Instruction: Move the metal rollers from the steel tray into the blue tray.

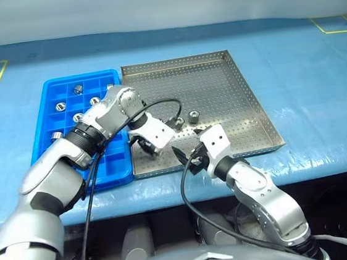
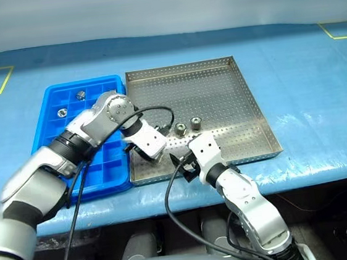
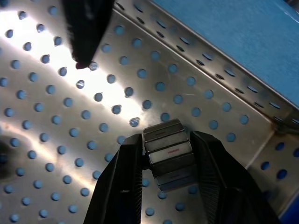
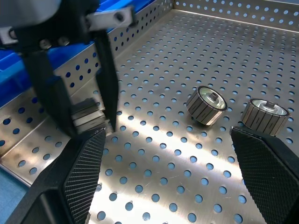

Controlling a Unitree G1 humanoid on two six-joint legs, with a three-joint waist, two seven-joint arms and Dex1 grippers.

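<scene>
left eye view: steel tray [image 1: 244,97] on the blue-covered table [image 1: 303,60], blue tray [image 1: 52,127] touching its left rim; at least four metal rollers [image 1: 77,89] already seated in separate compartments of the blue tray; two rollers [image 1: 194,116] loose on the perforated floor near the tray's middle; left gripper [image 1: 145,146] pointed steeply down into the near left corner of the steel tray; right gripper [image 1: 186,158] hovering at the tray's near rim, just beside the left one

right eye view: same layout; the two loose rollers side by side, close together, well apart from the blue tray

left wrist view: black fingers [image 3: 117,186] pressed against both sides of one ribbed roller [image 3: 169,154], roller resting on the perforated floor near the corner wall; tip of the other gripper's finger visible beyond

right wrist view: own fingers [image 4: 84,172] spread wide, nothing between them; left gripper ahead, clamped on its roller by the tray's wall; two loose rollers [image 4: 206,105] lying further in

progress, judged: partly done; one roller gripped but not yet lifted, two more left to fetch, three in all remaining to reach the blue tray
</scene>
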